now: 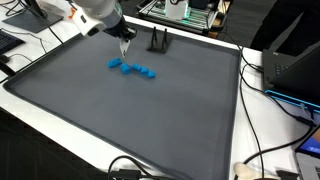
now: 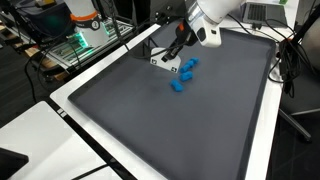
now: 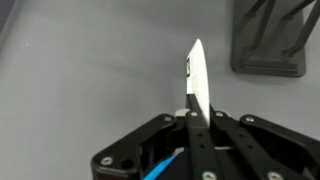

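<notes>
My gripper point(image 3: 197, 118) is shut on a thin white flat piece point(image 3: 196, 75) with a broad, blunt edge that sticks out ahead of the fingers. In both exterior views the gripper point(image 1: 124, 42) point(image 2: 172, 52) hangs just above the far part of a dark grey mat point(image 1: 120, 120) point(image 2: 180, 130). A small black rack point(image 1: 158, 41) point(image 3: 268, 40) stands close beside the gripper. A cluster of blue pieces point(image 1: 132, 69) point(image 2: 184, 72) lies on the mat just in front of the gripper, apart from it.
The mat lies on a white table point(image 1: 255, 130). Cables point(image 1: 268, 80) and electronics point(image 1: 295, 70) lie along one side, and a metal frame with equipment point(image 2: 85, 30) stands beyond the far edge. Monitors sit at a table corner point(image 1: 15, 40).
</notes>
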You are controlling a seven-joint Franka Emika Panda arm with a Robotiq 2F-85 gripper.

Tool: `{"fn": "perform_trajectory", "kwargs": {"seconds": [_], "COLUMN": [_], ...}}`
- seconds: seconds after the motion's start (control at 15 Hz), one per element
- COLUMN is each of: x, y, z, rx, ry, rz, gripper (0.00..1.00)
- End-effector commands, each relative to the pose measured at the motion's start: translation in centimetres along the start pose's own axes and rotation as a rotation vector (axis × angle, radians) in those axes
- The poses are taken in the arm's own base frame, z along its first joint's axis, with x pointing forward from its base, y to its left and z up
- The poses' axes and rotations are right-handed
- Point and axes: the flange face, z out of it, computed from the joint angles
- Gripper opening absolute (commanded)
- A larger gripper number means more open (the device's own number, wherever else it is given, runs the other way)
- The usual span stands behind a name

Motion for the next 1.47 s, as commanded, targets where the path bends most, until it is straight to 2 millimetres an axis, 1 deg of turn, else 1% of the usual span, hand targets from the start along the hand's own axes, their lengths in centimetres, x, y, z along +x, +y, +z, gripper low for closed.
{"fn": "perform_trajectory", "kwargs": {"seconds": [0.0, 0.13, 0.4, 0.6, 0.87, 1.07, 1.4], "x": [-3.1, -4.4, -6.6, -8.1, -9.9, -10.7, -11.3], "y": [-0.8, -1.3, -2.1, -2.8, -3.5, -3.8, -4.0], "z": [-0.6, -1.0, -1.3, -1.1, -0.3, 0.4, 2.1], "rx": [0.101, 0.176, 0.281, 0.348, 0.413, 0.461, 0.548], "ry": [-0.014, -0.016, -0.025, -0.04, -0.059, -0.066, -0.054], "rz": [0.095, 0.156, 0.329, 0.455, 0.581, 0.684, 0.852], "gripper": [0.01, 0.01, 0.01, 0.01, 0.01, 0.01, 0.01]}}
